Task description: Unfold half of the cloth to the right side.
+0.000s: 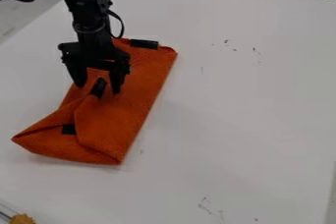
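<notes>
I have my black two-finger gripper spread around a black rectangular tab, perhaps touching the folded orange fabric cloth.

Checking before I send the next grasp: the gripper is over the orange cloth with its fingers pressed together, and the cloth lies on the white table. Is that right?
Not quite: the fingers are apart, as the camera view shows, with a black patch of the cloth visible between them. The gripper is over the orange cloth, which lies on the white table.
</notes>
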Action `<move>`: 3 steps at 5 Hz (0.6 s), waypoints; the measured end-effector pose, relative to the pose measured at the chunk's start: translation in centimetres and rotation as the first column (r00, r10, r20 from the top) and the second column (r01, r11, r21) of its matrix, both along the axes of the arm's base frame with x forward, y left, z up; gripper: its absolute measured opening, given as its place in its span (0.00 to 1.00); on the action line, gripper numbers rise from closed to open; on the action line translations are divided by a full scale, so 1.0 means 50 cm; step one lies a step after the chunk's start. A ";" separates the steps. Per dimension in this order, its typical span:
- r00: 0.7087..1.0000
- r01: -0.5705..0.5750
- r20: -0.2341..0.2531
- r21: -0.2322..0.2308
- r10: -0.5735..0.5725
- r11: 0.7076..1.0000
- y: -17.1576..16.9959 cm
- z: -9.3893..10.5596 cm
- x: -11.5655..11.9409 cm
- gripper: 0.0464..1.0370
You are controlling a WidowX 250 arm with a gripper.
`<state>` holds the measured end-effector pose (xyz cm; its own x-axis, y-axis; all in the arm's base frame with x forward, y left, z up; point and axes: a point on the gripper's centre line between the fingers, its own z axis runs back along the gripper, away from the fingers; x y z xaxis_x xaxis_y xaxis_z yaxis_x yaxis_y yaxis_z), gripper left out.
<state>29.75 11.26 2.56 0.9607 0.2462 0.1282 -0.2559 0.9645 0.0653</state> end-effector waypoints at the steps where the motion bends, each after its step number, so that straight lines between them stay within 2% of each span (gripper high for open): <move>1: 1.000 0.002 -0.003 -0.009 -0.002 1.000 0.000 -0.011 -0.004 0.91; 3: 0.999 0.004 -0.034 -0.013 -0.004 1.000 0.004 -0.012 -0.013 0.32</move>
<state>29.11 11.44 1.95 0.9655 0.2437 0.0922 -0.2498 0.9664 0.0609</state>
